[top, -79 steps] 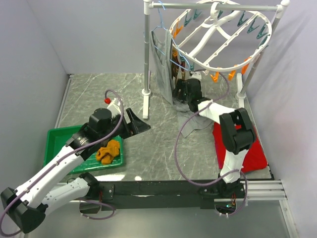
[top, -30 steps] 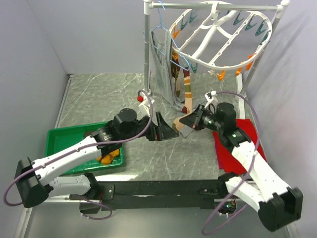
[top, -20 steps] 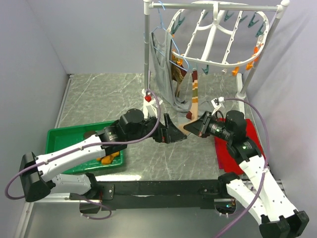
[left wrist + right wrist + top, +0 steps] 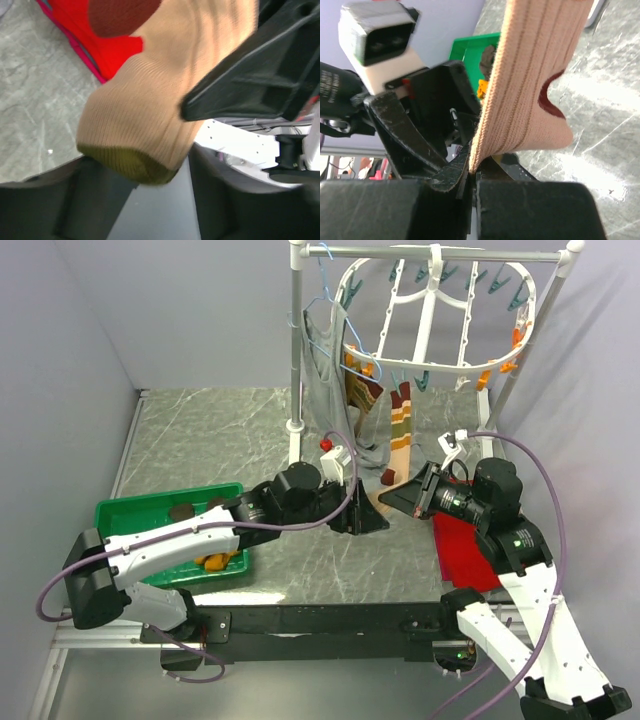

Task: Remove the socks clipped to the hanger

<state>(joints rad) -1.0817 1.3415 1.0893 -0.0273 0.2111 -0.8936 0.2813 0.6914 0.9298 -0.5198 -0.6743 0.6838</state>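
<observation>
The white round hanger (image 4: 432,332) hangs tilted from the rack rail, orange and teal clips on its rim. A striped sock (image 4: 400,428) runs down from it to a dark red heel and a tan foot (image 4: 530,100). My right gripper (image 4: 472,174) is shut on the edge of that foot, high over the table (image 4: 392,497). Just left of it is my left gripper (image 4: 366,521). In the left wrist view the sock's olive toe (image 4: 135,167) hangs between its spread fingers (image 4: 85,200), and the gripper (image 4: 150,205) is open. A brown sock (image 4: 365,395) stays clipped behind.
A green tray (image 4: 125,515) at the left holds an orange sock (image 4: 215,560). A grey tank top (image 4: 325,380) on a blue wire hanger hangs beside the left rack post (image 4: 296,360). A red cloth (image 4: 465,552) lies under my right arm.
My right gripper has drawn the sock's foot forward and to the right, tilting the hanger. My left gripper has swung from the tray to the sock's toe and its jaws have narrowed.
</observation>
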